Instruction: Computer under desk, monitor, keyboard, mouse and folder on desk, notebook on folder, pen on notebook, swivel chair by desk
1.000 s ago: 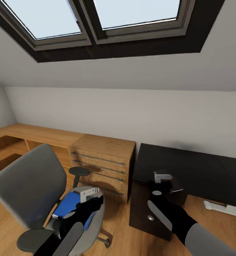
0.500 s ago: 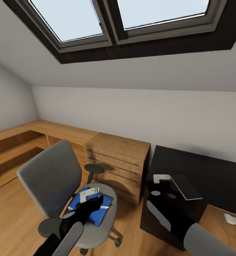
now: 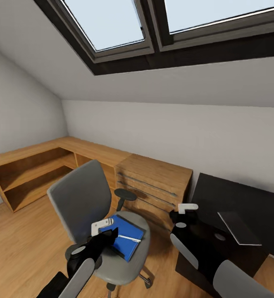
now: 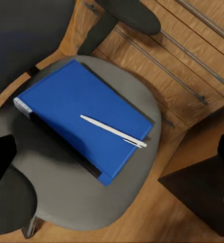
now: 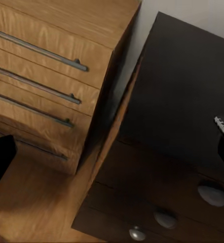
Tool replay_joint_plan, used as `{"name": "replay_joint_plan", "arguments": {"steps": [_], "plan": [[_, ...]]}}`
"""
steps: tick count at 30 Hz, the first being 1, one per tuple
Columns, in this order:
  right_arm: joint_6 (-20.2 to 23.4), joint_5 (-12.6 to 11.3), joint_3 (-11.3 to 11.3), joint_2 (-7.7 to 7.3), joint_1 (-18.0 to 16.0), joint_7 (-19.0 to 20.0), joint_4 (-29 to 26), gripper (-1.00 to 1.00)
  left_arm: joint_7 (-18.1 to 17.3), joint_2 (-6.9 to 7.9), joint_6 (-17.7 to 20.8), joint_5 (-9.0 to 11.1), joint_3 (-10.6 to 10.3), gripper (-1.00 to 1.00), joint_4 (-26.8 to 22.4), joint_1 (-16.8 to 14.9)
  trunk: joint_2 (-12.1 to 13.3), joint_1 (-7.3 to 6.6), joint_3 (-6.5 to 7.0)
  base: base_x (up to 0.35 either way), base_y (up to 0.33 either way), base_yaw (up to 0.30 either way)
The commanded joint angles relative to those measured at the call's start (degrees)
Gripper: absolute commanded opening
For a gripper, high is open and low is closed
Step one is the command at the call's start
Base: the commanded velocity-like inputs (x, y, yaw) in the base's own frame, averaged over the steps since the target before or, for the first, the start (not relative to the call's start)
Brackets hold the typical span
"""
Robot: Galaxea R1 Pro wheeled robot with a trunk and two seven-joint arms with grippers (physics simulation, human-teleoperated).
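The grey swivel chair [image 3: 81,198] stands on the wood floor in front of the wooden drawers. A blue folder [image 3: 124,238] lies flat on its seat, with a white pen [image 3: 130,238] resting on top. In the left wrist view the folder [image 4: 86,119] and pen [image 4: 112,130] lie below the spread fingers. My left gripper [image 3: 103,234] hovers open over the seat's near edge, above the folder. My right gripper [image 3: 185,213] is open above the corner of the black desk [image 3: 236,198]. A grey spiral notebook [image 3: 238,227] lies on that desk.
A wooden drawer chest [image 3: 153,186] sits between the chair and the desk, and a low wooden shelf unit [image 3: 33,174] runs along the left wall. The black desk has front drawers with round knobs [image 5: 165,217]. A sloped ceiling with skylights [image 3: 112,25] is overhead.
The whole view has swung to the left, so the chair and folder sit nearer the middle and the desk further right. Both arms hold the same pose with open grippers.
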Motion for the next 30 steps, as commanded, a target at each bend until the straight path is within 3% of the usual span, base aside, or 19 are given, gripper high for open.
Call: {"name": "replay_joint_plan", "arguments": {"steps": [1, 30], "plan": [[0.4, -0.2, 0.3, -0.09, -0.1, -0.4, -0.1, 1.0, 0.5, 0.16, 0.1, 0.4, -0.1, 1.0, -0.1, -0.1, -0.1, 0.01, -0.07, 0.0, 0.0, 0.277], [0.5, -0.2, 0.8, 0.0, -0.1, -0.4, -0.1, 1.0, 0.6, 0.69, 0.1, 0.3, 0.7, 1.0, -0.1, -0.1, -0.1, 0.01, -0.07, 0.0, 0.0, 0.277]]}}
